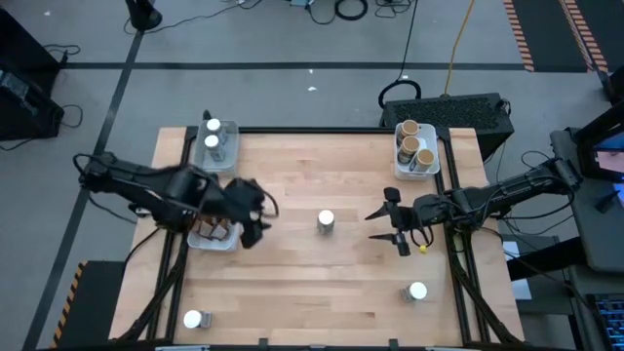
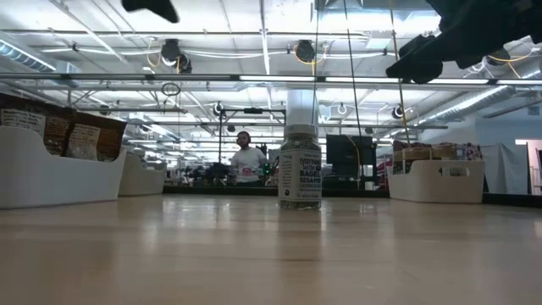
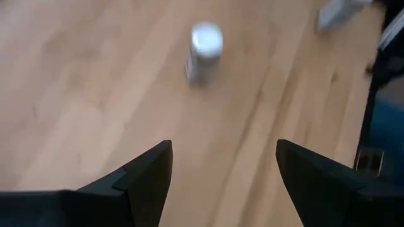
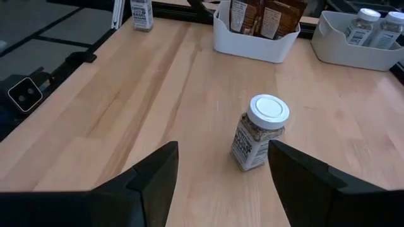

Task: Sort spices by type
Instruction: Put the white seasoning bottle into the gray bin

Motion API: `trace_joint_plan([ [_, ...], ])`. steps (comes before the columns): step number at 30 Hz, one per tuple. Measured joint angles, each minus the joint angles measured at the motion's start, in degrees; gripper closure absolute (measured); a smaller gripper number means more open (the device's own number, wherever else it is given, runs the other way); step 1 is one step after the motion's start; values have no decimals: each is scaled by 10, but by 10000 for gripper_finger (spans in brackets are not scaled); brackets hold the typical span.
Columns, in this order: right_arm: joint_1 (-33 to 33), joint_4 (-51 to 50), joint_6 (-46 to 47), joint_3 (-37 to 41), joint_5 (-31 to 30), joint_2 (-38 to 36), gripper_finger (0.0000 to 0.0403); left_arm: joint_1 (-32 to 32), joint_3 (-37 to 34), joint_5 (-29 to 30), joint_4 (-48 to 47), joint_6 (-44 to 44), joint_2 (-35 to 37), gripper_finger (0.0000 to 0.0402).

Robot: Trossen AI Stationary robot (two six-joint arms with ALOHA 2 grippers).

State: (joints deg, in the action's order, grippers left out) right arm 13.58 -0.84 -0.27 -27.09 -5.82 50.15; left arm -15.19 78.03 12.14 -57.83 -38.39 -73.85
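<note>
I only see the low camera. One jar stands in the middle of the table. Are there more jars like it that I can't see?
Observer: Yes. From above, one white-lidded jar stands loose at the front left corner, and another stands near the front right.
Operator: Where are the claws? I only see dark bits up top.
Observer: The middle jar stands between them: the left claw on one side and the right claw on the other. Both are open and empty.
Operator: What's in the tray on my right?
Observer: Three tan-topped jars stand in that tray.
</note>
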Motion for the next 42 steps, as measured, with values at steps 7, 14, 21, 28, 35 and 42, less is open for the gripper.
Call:
trace_joint_plan([
  [7, 0, -2, 9, 0, 0, 0, 177, -97, 94, -94, -203, -135, -120, 119],
  [14, 0, -2, 20, 0, 2, 0, 177, -190, 96, -212, -228, -281, -173, 119],
  [21, 0, -2, 22, 0, 2, 0, 177, -275, 96, -241, -255, -303, -219, 119],
  [28, 0, -2, 15, 0, 2, 0, 177, -352, 96, -241, -248, -241, -247, 119],
  [35, 0, -3, 6, 0, 2, 0, 177, -395, 96, -262, -204, -286, -254, 119],
  [42, 0, -3, 5, 0, 2, 0, 177, -412, 96, -250, -178, -301, -256, 119],
])
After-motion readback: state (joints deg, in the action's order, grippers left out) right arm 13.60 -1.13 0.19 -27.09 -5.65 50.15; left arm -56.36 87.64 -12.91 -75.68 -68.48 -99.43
